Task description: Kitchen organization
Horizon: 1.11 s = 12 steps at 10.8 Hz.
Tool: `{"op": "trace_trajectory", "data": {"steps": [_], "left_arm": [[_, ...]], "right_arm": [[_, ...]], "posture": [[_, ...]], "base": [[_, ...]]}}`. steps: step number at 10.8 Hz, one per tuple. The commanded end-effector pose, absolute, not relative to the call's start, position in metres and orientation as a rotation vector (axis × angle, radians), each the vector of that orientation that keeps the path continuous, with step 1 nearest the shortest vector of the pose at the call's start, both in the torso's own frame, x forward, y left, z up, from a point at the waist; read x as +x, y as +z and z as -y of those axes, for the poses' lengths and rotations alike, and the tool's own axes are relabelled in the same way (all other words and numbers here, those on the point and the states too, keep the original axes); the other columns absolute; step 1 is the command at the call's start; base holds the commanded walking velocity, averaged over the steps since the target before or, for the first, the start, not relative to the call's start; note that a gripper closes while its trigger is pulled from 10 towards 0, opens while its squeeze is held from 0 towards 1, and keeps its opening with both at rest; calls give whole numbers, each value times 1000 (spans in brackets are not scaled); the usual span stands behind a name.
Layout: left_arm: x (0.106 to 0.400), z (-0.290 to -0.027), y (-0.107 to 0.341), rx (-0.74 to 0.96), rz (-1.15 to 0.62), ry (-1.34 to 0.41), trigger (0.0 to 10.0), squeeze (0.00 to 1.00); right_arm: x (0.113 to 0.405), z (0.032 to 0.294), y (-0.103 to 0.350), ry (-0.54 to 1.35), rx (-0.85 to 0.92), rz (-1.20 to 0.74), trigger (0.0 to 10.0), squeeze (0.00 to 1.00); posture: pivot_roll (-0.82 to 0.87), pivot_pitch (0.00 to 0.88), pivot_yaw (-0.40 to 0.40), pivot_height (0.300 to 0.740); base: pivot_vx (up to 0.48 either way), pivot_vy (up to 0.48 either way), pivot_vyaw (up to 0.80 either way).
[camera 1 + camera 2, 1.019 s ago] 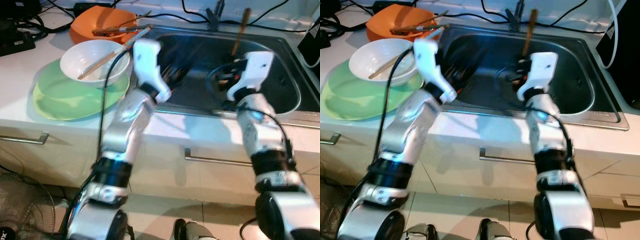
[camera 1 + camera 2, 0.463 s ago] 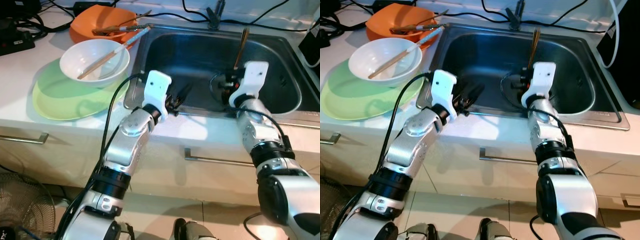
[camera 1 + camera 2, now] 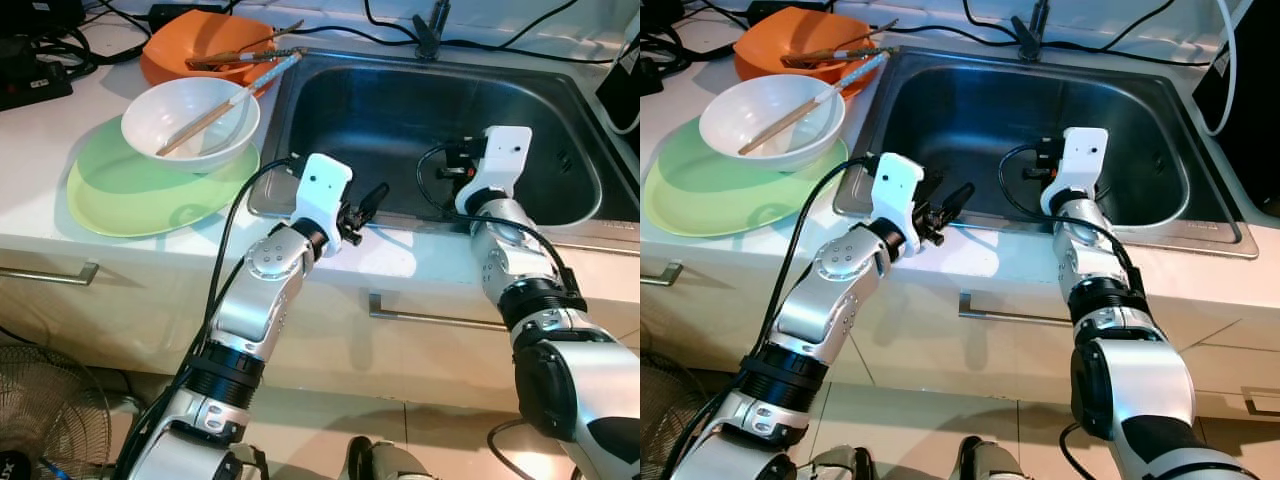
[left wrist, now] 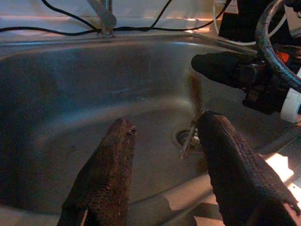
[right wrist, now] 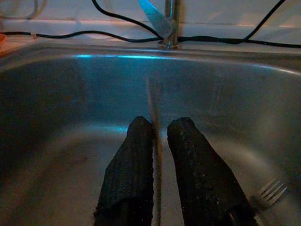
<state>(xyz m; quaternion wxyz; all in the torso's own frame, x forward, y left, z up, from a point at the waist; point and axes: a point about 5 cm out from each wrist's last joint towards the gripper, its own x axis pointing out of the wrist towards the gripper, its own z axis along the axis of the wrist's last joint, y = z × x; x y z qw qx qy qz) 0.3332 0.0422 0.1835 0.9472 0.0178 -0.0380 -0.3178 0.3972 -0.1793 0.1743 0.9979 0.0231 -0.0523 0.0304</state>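
Observation:
My right gripper (image 5: 161,123) is low inside the steel sink (image 3: 590,215), its fingers a narrow gap apart. A thin wooden chopstick (image 5: 153,108) shows as a blurred streak in that gap while the fingers look sharp, so it is slipping rather than held. In the left wrist view the same streak (image 4: 195,94) runs down from the right gripper's fingertips toward the drain. A fork (image 5: 270,190) lies on the sink floor. My left gripper (image 3: 365,210) hovers open over the sink's front rim, with nothing between its fingers (image 4: 113,165).
On the counter to the left, a white bowl (image 3: 190,120) holding chopsticks (image 3: 215,110) sits on a green plate (image 3: 130,195). An orange bowl (image 3: 190,45) with utensils lies behind it. The faucet (image 3: 430,30) and cables run along the back. A fan (image 3: 40,410) stands on the floor.
The chopstick that stood upright above my right gripper has gone down into the sink. My left gripper has come down over the sink's front rim.

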Motion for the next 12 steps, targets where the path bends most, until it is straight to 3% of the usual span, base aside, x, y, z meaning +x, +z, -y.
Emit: {"op": "trace_trajectory", "data": {"steps": [1, 4, 8, 12], "left_arm": [[330, -37, 179, 44, 55, -668, 10000, 0], [328, -36, 179, 46, 52, -672, 10000, 0], [335, -44, 200, 91, 197, -537, 10000, 0], [340, -63, 231, 88, 386, -346, 10000, 0]], "right_arm": [[395, 182, 163, 57, 46, 54, 10000, 0], [397, 180, 171, 61, 54, 92, 10000, 0], [394, 169, 225, 110, 64, 382, 10000, 0], [343, 147, 225, 150, 63, 526, 10000, 0]], "posture": [[94, 140, -54, 740], [94, 136, -52, 740], [68, 155, -50, 740], [38, 188, -39, 740]], "base": [[0, 0, 0], [0, 0, 0], [0, 0, 0], [0, 0, 0]]}}
